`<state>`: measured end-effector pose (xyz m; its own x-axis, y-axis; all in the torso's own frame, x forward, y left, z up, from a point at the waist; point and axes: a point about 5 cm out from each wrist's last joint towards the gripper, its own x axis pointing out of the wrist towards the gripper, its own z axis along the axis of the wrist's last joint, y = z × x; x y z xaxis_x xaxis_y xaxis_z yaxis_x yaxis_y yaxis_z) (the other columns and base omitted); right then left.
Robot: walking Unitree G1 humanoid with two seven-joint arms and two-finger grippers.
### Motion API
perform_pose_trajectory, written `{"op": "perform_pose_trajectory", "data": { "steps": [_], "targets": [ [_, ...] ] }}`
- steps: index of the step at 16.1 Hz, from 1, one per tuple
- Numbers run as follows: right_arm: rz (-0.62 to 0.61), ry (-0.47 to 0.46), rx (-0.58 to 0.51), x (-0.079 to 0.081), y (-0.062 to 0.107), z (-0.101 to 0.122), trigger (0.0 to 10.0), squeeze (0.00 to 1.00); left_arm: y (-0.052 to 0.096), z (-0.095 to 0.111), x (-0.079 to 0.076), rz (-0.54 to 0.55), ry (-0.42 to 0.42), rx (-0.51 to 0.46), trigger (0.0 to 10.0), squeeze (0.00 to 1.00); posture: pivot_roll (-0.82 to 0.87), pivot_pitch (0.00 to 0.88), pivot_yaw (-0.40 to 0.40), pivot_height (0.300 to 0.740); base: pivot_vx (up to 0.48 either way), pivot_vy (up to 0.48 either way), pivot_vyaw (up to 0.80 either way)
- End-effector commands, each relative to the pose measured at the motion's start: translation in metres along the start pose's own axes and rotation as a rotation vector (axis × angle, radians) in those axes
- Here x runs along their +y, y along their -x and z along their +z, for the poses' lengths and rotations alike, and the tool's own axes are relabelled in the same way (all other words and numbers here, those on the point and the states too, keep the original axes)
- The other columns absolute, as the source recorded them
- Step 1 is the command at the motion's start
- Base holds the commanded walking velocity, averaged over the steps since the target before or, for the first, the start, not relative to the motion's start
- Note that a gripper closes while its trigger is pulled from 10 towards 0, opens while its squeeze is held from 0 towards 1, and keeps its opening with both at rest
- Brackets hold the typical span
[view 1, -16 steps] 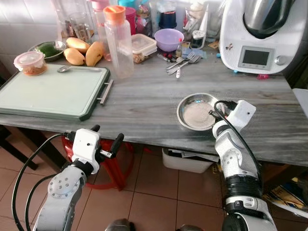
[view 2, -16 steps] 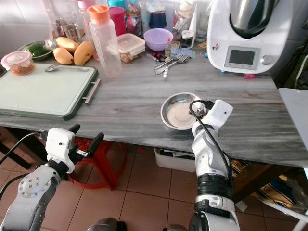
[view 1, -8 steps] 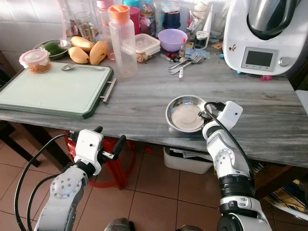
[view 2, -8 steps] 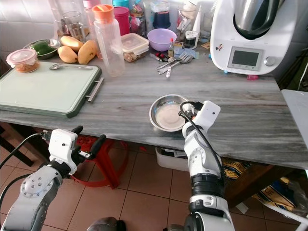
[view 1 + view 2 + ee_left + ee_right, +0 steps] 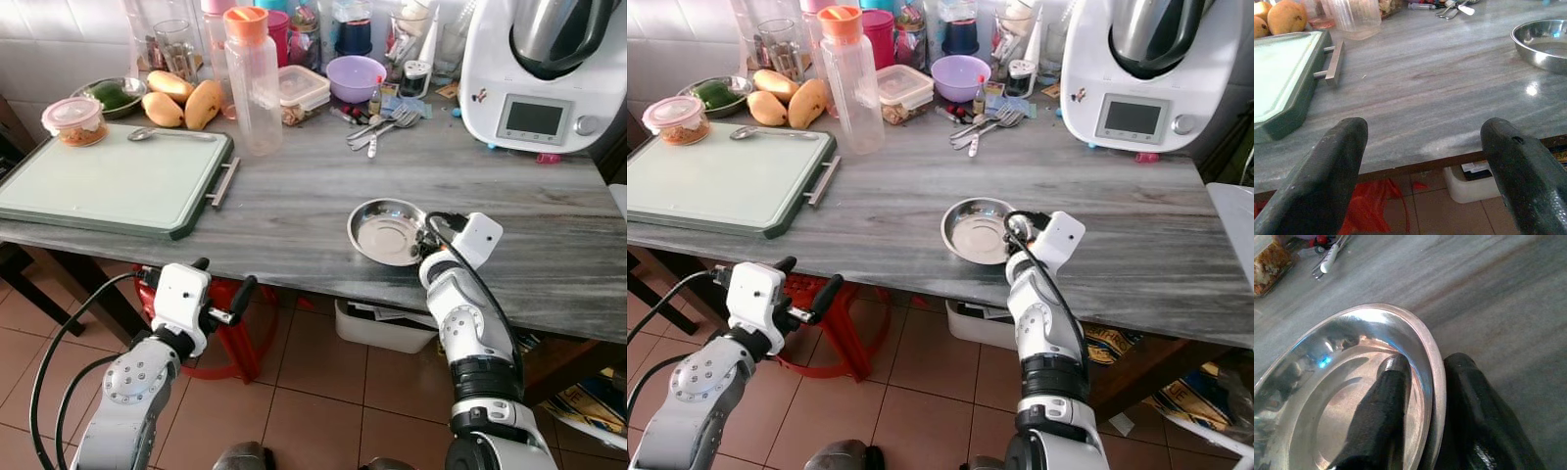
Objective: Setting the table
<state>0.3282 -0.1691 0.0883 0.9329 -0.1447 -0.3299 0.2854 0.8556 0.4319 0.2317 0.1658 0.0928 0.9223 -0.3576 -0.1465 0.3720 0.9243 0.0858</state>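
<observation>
A shallow steel bowl (image 5: 387, 231) sits on the grey marble-look table (image 5: 294, 206) near its front edge. My right gripper (image 5: 429, 238) is shut on the bowl's near right rim (image 5: 1432, 367), one finger (image 5: 1383, 406) inside the bowl and the other finger (image 5: 1479, 416) outside. My left gripper (image 5: 217, 288) hangs open just in front of the table's front edge, left of the bowl, holding nothing; its fingers (image 5: 1327, 176) frame the table edge in the left wrist view.
A green-rimmed cutting board (image 5: 108, 181) with a spoon (image 5: 157, 134) lies at the left. Behind stand a clear bottle with orange cap (image 5: 253, 83), mangoes (image 5: 186, 103), forks (image 5: 382, 125), a purple bowl (image 5: 355, 76) and a white kitchen machine (image 5: 539, 73). A red stool (image 5: 240, 333) stands under the table.
The camera view has shifted between frames. My right gripper stays on the bowl's rim, and the bowl has moved slightly with it along the table's front part. The left arm is unchanged.
</observation>
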Motion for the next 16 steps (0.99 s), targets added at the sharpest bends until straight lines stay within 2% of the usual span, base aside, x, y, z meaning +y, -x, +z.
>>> {"op": "perform_pose_trajectory", "data": {
  "steps": [1,3,4,7,9,11,12,14,16],
  "targets": [
    [0.008,-0.016,-0.017,0.003,-0.002,0.004,10.0,1.00,0.000,0.004,-0.001,-0.012,-0.004,-0.008,10.0,0.00,0.04,0.000,0.031,0.740,0.000,0.000,0.00],
    [0.029,0.034,-0.060,0.006,-0.001,0.010,10.0,1.00,-0.001,0.004,-0.001,-0.011,-0.005,-0.010,10.0,0.00,0.03,0.000,0.032,0.740,0.000,0.000,0.00],
    [0.073,0.073,-0.126,0.011,0.002,0.019,10.0,1.00,-0.001,0.004,-0.001,-0.011,-0.004,-0.011,10.0,0.00,0.03,0.000,0.032,0.740,0.000,0.000,0.00],
    [0.136,0.116,-0.194,0.017,0.007,0.029,10.0,1.00,-0.006,0.006,0.001,0.002,0.001,-0.020,10.0,0.00,0.02,0.000,0.031,0.740,0.000,0.000,0.00],
    [0.166,0.245,-0.307,0.021,0.013,0.043,10.0,1.00,-0.010,0.008,0.000,0.004,0.013,-0.040,10.0,0.00,0.02,0.000,0.028,0.740,0.000,0.000,0.00],
    [0.179,0.354,-0.368,0.019,0.019,0.049,10.0,1.00,-0.018,0.005,0.003,0.070,0.021,-0.014,10.0,0.00,0.02,0.000,0.021,0.740,0.000,0.000,0.00],
    [0.185,0.369,-0.374,0.016,0.024,0.048,10.0,1.00,-0.021,0.005,0.005,0.089,0.025,-0.011,10.0,0.00,0.02,0.000,0.017,0.740,0.000,0.000,0.00],
    [0.205,0.458,-0.387,0.010,0.038,0.035,10.0,1.00,-0.027,0.009,0.010,0.129,0.052,-0.048,10.0,0.00,0.00,0.000,0.017,0.740,0.000,0.000,0.00],
    [0.202,0.452,-0.356,0.004,0.047,0.024,10.0,1.00,-0.034,0.014,0.010,0.159,0.059,-0.082,10.0,0.00,-0.01,0.000,0.021,0.740,0.000,0.000,0.00]
  ]
}}
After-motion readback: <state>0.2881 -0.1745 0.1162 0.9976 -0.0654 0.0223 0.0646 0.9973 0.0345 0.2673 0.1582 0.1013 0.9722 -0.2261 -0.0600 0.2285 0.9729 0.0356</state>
